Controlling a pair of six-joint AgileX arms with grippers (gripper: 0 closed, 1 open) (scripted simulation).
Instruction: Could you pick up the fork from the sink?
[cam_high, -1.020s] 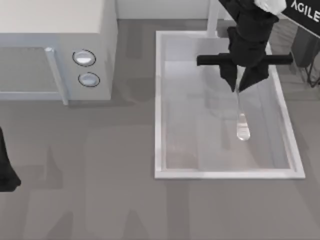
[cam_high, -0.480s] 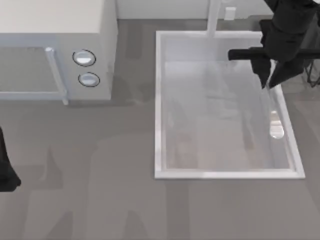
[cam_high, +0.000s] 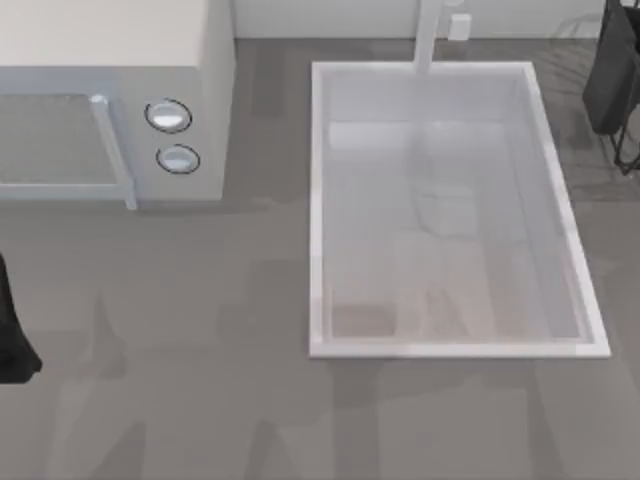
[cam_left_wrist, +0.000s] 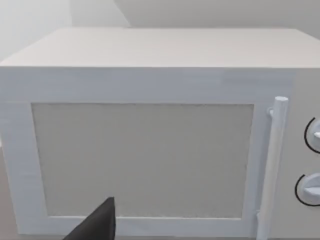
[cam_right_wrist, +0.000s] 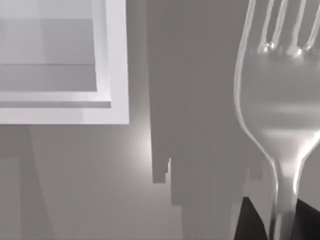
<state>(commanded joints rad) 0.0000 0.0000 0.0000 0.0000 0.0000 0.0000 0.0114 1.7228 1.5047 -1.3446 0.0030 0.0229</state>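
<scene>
Pointing straight out from the right gripper (cam_right_wrist: 280, 225), the fork (cam_right_wrist: 280, 115) is clamped by its handle between the fingers, tines outermost, beyond the sink (cam_right_wrist: 117, 65) rim. The left gripper (cam_left_wrist: 97, 225) is parked facing the microwave (cam_left_wrist: 150, 145); whether its fingers are apart cannot be told.

I found no lettering, label, brand, number or sign that I could read in any of my three views. The microwave (cam_high: 110, 100) at the upper left of the top view bore two round knobs (cam_high: 168, 116) with no markings I could make out, and its door (cam_left_wrist: 142, 160), seen close from my left wrist, was blank. The sink (cam_high: 318, 200) rim right of centre carried nothing written. The fork (cam_right_wrist: 280, 100) in my right wrist view showed no stamp on its metal.
</scene>
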